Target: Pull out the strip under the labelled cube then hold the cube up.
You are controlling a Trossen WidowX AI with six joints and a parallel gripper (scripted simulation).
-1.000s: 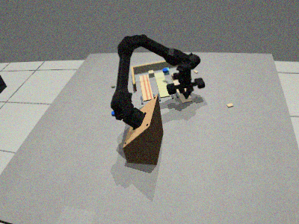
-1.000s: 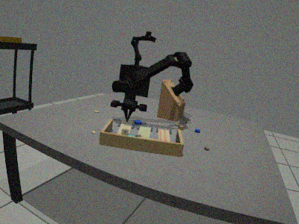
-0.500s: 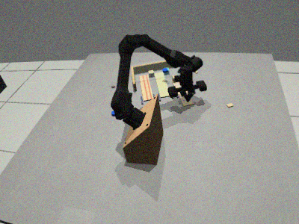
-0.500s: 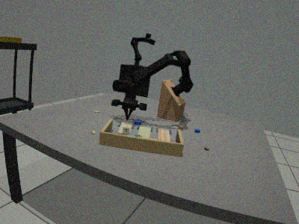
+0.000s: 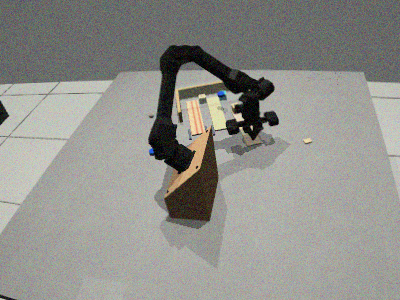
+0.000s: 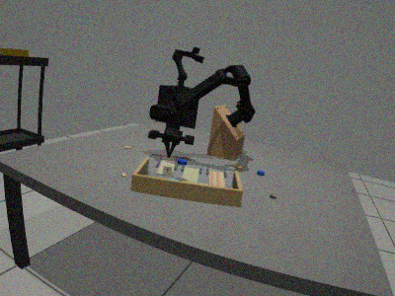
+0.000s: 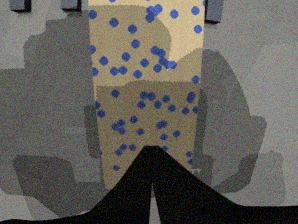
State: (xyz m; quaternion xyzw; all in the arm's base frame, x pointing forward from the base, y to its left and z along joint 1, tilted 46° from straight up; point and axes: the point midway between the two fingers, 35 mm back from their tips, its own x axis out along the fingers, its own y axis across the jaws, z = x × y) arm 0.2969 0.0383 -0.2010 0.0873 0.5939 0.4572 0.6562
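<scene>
A wooden tray [image 5: 200, 89] [image 6: 183, 189] holds three strips side by side: a red-striped one [image 5: 196, 117], a pale yellow one [image 5: 216, 110] and a tan one with blue dots [image 5: 253, 140] [image 7: 143, 50]. The dotted strip sticks out past the tray's open end. My gripper [image 5: 251, 134] [image 6: 169, 154] [image 7: 150, 152] is shut, with its tips pointing down onto the outer end of the dotted strip. A pale cube [image 6: 168, 169] sits on that strip's side of the tray. A blue cube [image 5: 221, 93] [image 6: 182, 161] and a small tan cube [image 5: 202, 97] sit at the tray's back end. I cannot read any label.
The arm's wooden wedge base [image 5: 195, 180] [image 6: 224, 133] stands close to the tray. Small loose bits lie on the table: a tan one [image 5: 307, 141], a blue one [image 6: 260, 173] and a brown one [image 6: 273, 195]. A black rack [image 6: 20, 99] stands to the left.
</scene>
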